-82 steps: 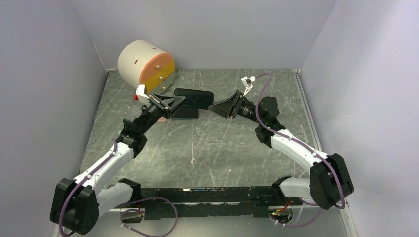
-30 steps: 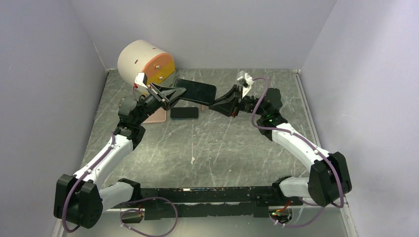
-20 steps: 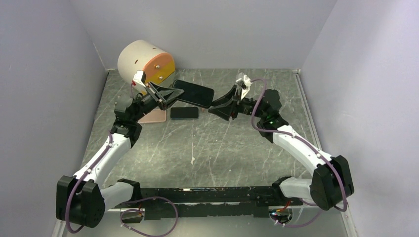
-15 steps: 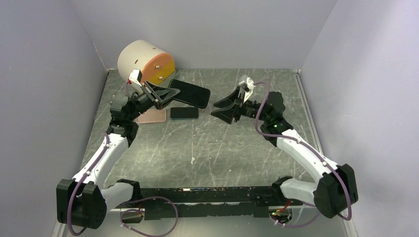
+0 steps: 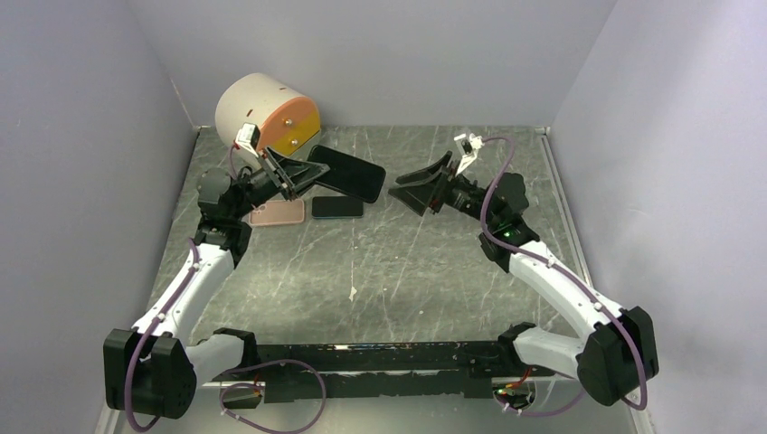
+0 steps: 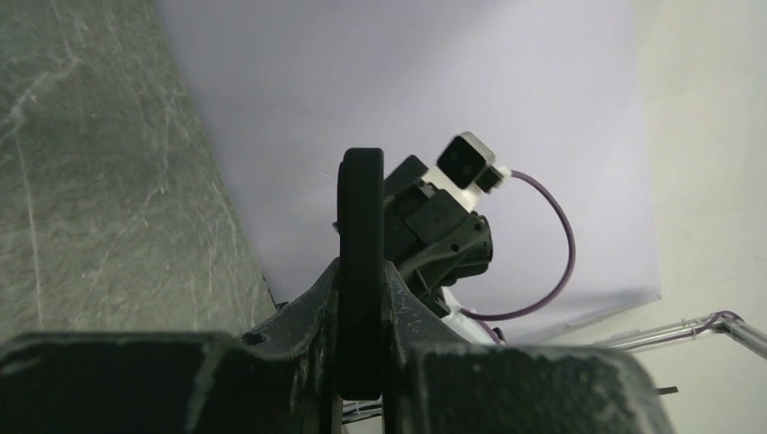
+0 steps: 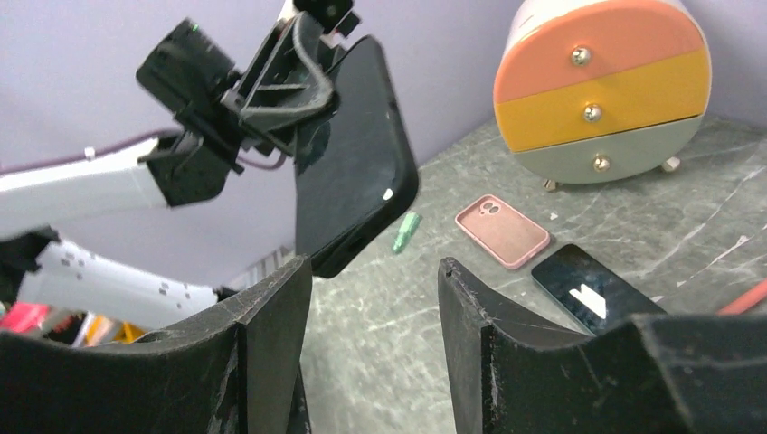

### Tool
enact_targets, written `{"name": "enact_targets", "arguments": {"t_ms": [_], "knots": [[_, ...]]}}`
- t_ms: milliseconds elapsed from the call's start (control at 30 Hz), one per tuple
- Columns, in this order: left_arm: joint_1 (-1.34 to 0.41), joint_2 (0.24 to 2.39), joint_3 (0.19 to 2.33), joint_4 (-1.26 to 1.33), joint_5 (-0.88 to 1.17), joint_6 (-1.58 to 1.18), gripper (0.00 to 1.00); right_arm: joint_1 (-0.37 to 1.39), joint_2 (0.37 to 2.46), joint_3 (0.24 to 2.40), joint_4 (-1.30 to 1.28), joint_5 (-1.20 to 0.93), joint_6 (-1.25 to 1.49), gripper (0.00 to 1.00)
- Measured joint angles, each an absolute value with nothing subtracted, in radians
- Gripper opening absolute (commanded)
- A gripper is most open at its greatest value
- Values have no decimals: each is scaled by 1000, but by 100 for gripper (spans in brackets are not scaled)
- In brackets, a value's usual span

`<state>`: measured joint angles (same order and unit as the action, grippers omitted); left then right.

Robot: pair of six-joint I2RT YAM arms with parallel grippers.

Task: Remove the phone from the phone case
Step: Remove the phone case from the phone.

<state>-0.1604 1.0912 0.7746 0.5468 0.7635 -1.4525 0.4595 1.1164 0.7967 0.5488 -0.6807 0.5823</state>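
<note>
1. Evidently light and stiff as a slab, the phone case (image 5: 348, 174) shows a glossy, probably slippery face and a thick, rubbery-looking rim. Whether the phone sits inside it, I cannot tell.
2. Its free short end or its long edges look like the best purchase; a rim corner would likely flex first.
3. The left hand (image 5: 303, 177) is clamped on one short end, holding the case off the table (image 5: 407, 271) at upper left of the overhead frame, above a black phone (image 5: 337, 207) and beside a pink case (image 5: 277, 213).
4. The right hand (image 5: 411, 188) has its fingers spread and holds nothing, just beyond the free end.
5. The long axis runs from the left hand toward frame centre, the free end pointing at the right hand. The broad face is steeply tilted.
</note>
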Motion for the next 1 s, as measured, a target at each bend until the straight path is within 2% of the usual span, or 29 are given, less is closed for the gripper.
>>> {"name": "enact_targets", "arguments": {"t_ms": [433,833,1000], "knots": [[-160,1091,774,639,764,-1481,3,459,1240,825,767,-606,895,51],[-160,1091,773,720,764,-1521,3,460,1281,859,875,-603,1005,39],[-160,1091,773,727,764,-1530,3,460,1289,870,888,-603,1022,38]]}}
